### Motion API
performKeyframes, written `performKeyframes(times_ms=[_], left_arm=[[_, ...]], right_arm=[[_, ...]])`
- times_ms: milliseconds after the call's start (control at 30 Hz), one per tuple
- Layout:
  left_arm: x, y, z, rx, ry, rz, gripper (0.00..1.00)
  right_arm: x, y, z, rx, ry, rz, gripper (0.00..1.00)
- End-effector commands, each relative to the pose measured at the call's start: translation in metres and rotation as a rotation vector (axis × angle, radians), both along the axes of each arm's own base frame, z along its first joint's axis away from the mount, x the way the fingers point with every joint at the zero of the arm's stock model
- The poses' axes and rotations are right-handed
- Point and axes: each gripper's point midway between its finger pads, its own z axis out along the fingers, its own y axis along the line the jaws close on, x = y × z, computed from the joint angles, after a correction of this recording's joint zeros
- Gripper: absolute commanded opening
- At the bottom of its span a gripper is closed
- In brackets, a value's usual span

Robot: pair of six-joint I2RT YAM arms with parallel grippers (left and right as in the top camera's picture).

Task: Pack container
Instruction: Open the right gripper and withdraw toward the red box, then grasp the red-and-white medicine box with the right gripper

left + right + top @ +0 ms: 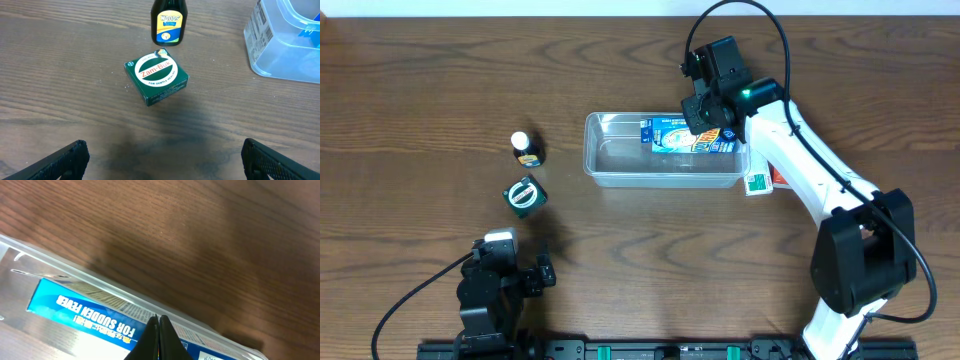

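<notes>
The clear plastic container [620, 180] sits mid-table. A blue box [670, 134] lies inside it along the far wall. My right gripper [706, 120] hovers over the box's right end. In the right wrist view its fingers [158, 318] are pressed together above the blue box [85, 314], just inside the container's rim [100, 282]. My left gripper [542, 272] is open and empty near the front left. In the left wrist view, between its fingers [162, 160], only bare table shows. A green Zam-Buk box [156, 77] and a dark bottle [169, 22] lie ahead of it.
The green box [525, 194] and the small bottle [527, 149] stand left of the container. A white and green packet [761, 181] lies against the container's right end. The container's corner [280, 55] shows at the left wrist view's right edge.
</notes>
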Motion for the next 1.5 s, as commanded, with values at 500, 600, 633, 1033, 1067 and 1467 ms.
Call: performKeyframes(times_ms=[500,600,633,1033,1067,1467], left_arm=[[0.0,-0.001,0.001,-0.001,-0.005,-0.009,0.98],[0.0,-0.002,0.001,-0.002,-0.005,-0.009,0.98],[0.0,-0.001,0.001,-0.001,-0.005,-0.009,0.98],[0.0,-0.002,0.001,-0.002,-0.005,-0.009,0.98],[0.0,-0.001,0.001,-0.001,-0.005,-0.009,0.98],[0.0,-0.002,0.001,-0.002,-0.005,-0.009,0.98]], right_arm=[[-0.024,0.022,0.024,0.01,-0.012,0.077,0.01],[-0.029,0.022,0.044,0.013,-0.048,0.077,0.01],[-0.031,0.021,0.05,0.016,-0.055,0.077,0.01],[-0.043,-0.071,0.044,0.05,0.121,-0.273,0.11],[-0.044,-0.084,0.042,0.052,0.143,-0.318,0.13],[-0.056,-0.135,0.024,0.129,0.293,-0.447,0.59]])
